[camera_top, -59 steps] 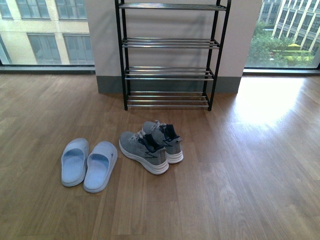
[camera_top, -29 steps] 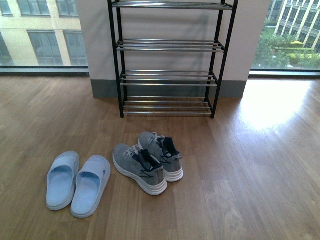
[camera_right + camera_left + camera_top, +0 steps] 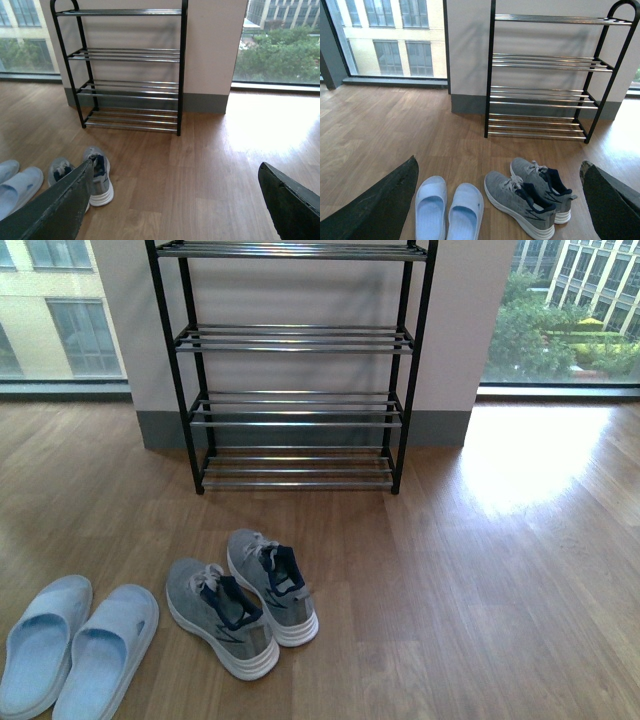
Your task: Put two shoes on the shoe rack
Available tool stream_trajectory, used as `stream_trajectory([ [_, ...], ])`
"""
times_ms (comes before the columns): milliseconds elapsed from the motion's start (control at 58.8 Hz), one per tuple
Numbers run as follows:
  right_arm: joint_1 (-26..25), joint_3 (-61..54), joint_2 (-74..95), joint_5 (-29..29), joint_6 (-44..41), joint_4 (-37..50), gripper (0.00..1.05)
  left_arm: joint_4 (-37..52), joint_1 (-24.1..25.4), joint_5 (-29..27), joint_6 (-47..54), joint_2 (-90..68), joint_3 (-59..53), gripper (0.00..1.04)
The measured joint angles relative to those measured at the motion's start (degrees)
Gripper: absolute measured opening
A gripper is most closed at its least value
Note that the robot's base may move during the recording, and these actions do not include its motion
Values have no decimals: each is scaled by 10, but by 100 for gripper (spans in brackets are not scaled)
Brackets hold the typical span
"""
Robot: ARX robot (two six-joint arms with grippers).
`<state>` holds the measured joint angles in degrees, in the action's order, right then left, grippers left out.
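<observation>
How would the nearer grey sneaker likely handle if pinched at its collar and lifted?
The near grey sneaker has a knit upper, so its collar would probably crumple when pinched. Its thick white sole looks foamy, likely stiff yet light. The loose laces might dangle and snag the shoe rack bars.

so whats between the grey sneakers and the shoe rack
Nothing: only bare wooden floor lies between the grey sneakers and the shoe rack, clearest in the front view. The pale blue slides sit off to the sneakers' side.
</observation>
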<state>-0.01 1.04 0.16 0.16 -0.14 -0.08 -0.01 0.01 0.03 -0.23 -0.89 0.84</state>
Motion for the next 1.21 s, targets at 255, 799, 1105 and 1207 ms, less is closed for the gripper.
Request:
stream_trajectory([
  [255,0,0,0,0,0,0,95,0,0,0,0,0,0,95],
  [799,0,0,0,0,0,0,95,0,0,0,0,0,0,95],
  [1105,0,0,1,0,0,0,95,114,-97,-175,-337,-243,32,95],
  [1207,0,0,1,0,0,0,95,228,-112,-132,-477,-450,82,95],
])
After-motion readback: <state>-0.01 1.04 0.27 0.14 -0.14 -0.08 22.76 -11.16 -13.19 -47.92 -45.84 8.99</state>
